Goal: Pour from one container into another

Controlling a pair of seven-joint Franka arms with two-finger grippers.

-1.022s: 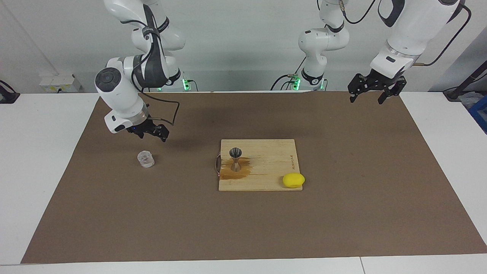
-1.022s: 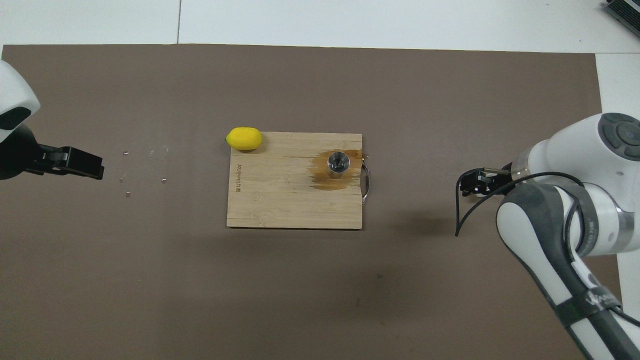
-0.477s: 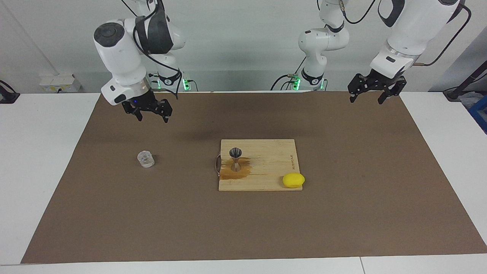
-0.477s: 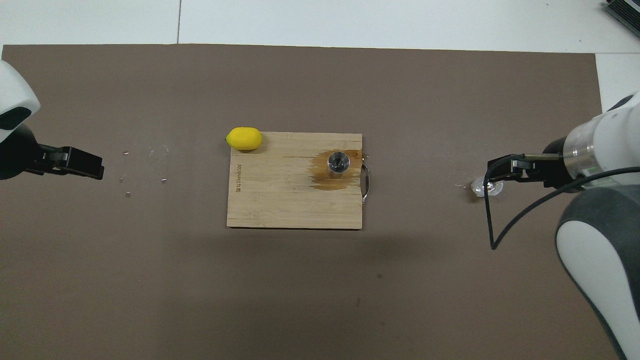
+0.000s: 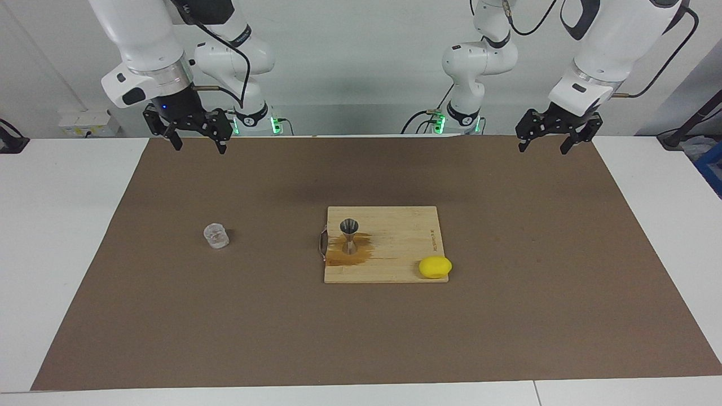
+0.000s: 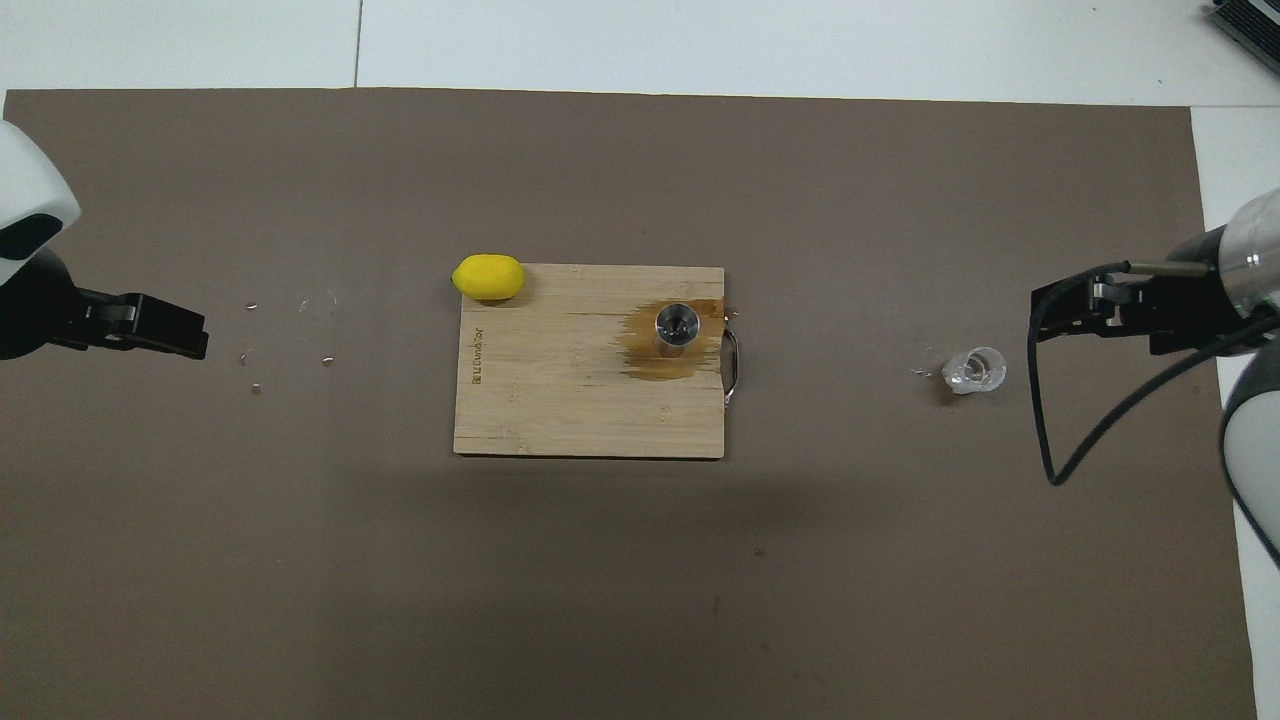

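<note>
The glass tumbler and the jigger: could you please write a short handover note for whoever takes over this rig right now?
Right gripper: open, empty, raised over the mat's right end.
Left gripper: open, empty, waiting likewise at its own end.
Glass tumbler: upright on the mat, toward the right arm's end.
Jigger: upright on the cutting board, in a brown wet patch; lemon at the board's corner.
Done: pouring apparently finished.
Left: nothing obvious; the spill remains.

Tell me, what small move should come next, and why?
Probably none beyond parking: the pour looks done. The glass tumbler stands alone on the mat, brown liquid stains the board around the jigger, and the right hand and left hand hang open, raised over the mat's right and left ends.
</note>
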